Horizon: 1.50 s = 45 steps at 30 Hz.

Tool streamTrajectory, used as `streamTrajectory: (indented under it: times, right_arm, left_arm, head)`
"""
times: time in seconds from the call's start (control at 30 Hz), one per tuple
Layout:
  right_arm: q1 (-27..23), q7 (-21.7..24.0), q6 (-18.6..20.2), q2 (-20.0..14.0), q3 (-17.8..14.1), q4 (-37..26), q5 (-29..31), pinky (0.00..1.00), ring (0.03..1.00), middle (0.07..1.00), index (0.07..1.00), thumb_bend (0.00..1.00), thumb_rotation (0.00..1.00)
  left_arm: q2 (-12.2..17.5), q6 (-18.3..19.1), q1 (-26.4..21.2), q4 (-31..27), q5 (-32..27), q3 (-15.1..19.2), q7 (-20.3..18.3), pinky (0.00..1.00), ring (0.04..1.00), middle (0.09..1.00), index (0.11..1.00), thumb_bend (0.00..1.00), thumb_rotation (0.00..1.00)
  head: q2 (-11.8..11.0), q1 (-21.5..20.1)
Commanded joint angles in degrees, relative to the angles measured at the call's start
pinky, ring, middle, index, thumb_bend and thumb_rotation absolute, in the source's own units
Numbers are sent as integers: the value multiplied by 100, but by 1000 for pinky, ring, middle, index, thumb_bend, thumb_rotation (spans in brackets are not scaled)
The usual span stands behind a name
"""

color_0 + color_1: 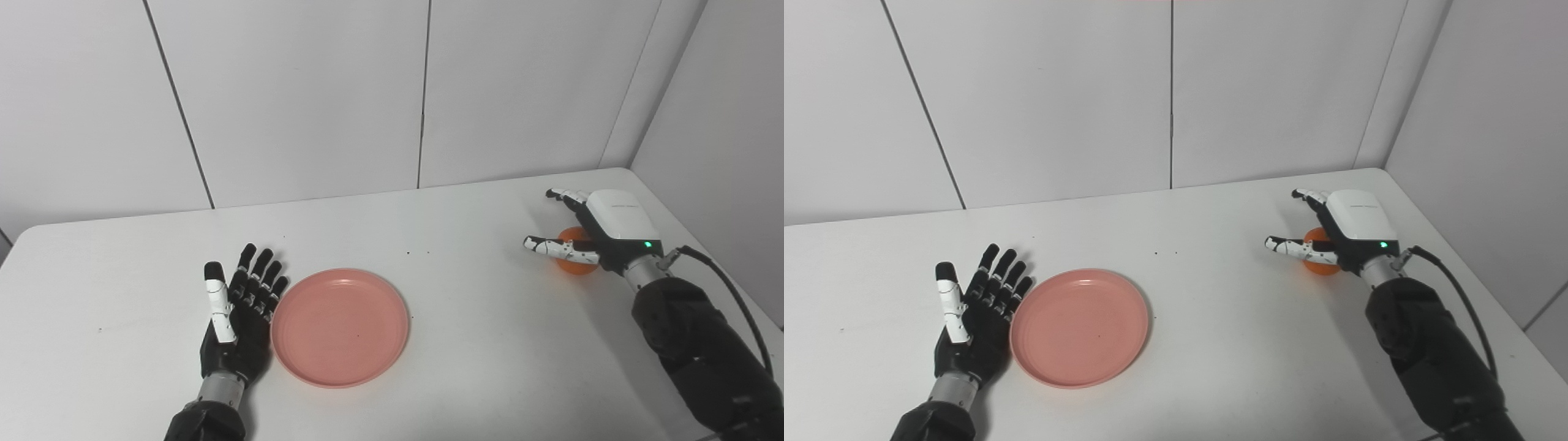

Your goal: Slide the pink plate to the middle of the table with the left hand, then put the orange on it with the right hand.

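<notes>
A round pink plate (340, 326) lies flat on the white table (465, 343), a little left of centre and near the front. My left hand (240, 309) rests palm-up and open just left of it, its fingers close to or touching the plate's rim. At the far right, an orange (576, 264) sits on the table, mostly hidden under my right hand (597, 229). That hand hovers over the fruit with its fingers (560, 195) spread apart and its thumb stretched out to the left. It is open, not closed around the orange.
White wall panels stand right behind the table and along its right side. The table's right edge runs close beside my right arm (698, 343). A black cable (735, 300) loops from the right wrist. A few dark specks dot the tabletop.
</notes>
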Motion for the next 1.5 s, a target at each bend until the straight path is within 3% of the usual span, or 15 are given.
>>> streamTrajectory:
  times: [0.0,0.37,0.7,1.47]
  right_arm:
    - [-258,-170,-66,-215,-42,-21,34,744,787,809,810,876,1000]
    - [-282,-262,-90,-374,61,272,-27,777,790,805,815,877,1000]
    - [-279,-278,-6,-449,180,388,-21,909,830,816,815,895,1000]
    - [-238,-288,-5,-322,252,637,210,823,821,816,808,878,1000]
  left_arm:
    - [-43,263,149,87,27,-17,134,1000,984,975,1000,870,898]
    - [-51,295,162,46,20,-29,152,1000,983,973,1000,867,900]
    - [-47,275,171,46,35,-35,166,1000,982,972,1000,868,899]
    - [-82,370,202,-91,18,-48,278,1000,978,967,1000,870,887]
  head:
    - [-7,7]
    - [4,23]
    - [23,55]
    - [80,135]
